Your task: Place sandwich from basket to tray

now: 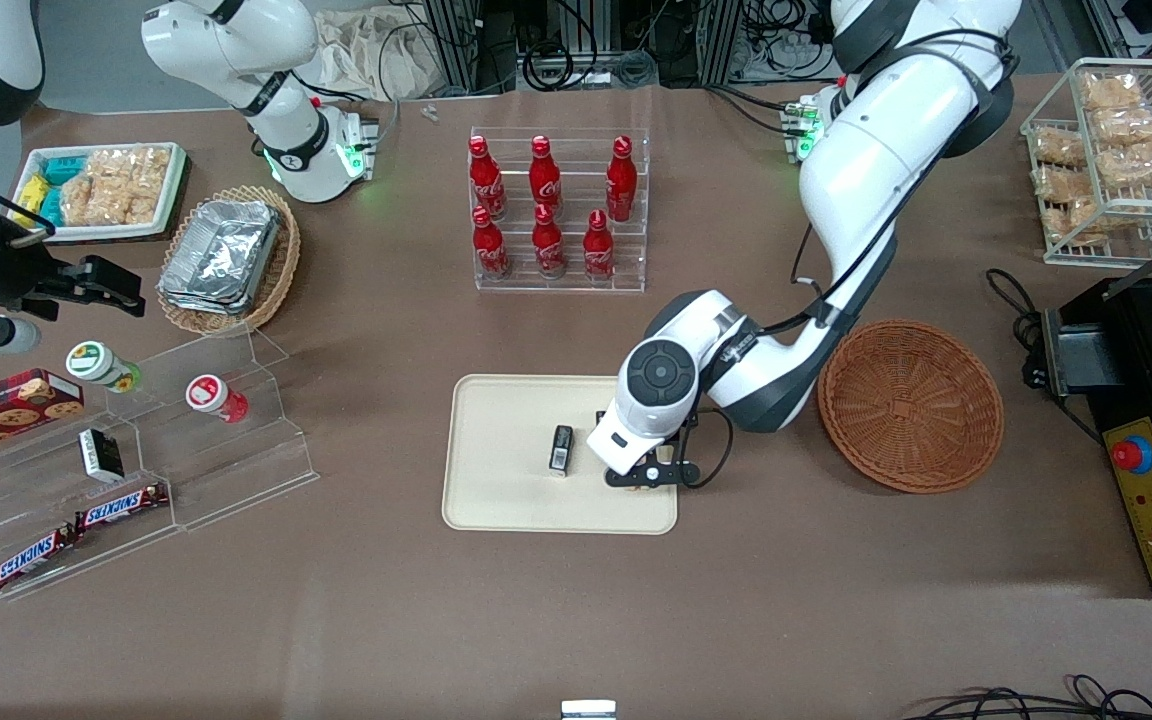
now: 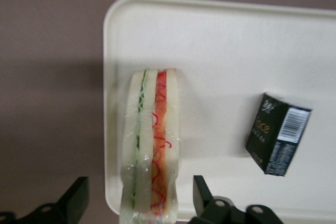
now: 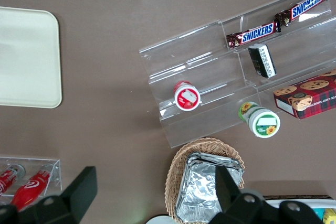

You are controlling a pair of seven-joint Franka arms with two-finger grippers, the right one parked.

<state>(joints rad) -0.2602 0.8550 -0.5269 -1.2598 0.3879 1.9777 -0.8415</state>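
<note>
The sandwich [image 2: 151,145], a wrapped wedge of white bread with green and red-orange filling, stands on its edge on the cream tray [image 2: 220,51] close to the tray's rim. My left gripper [image 2: 139,190] is open, one finger on each side of the sandwich with a gap to it on both sides. In the front view the gripper [image 1: 648,478] hangs low over the corner of the tray [image 1: 506,490] nearest the reddish-brown round basket [image 1: 911,405], and the wrist hides the sandwich. The basket is empty.
A small black box [image 1: 561,448] lies on the tray beside the gripper. A rack of red bottles [image 1: 556,210] stands farther from the camera. A tan basket with foil containers [image 1: 228,258] and an acrylic snack stand [image 1: 136,470] lie toward the parked arm's end.
</note>
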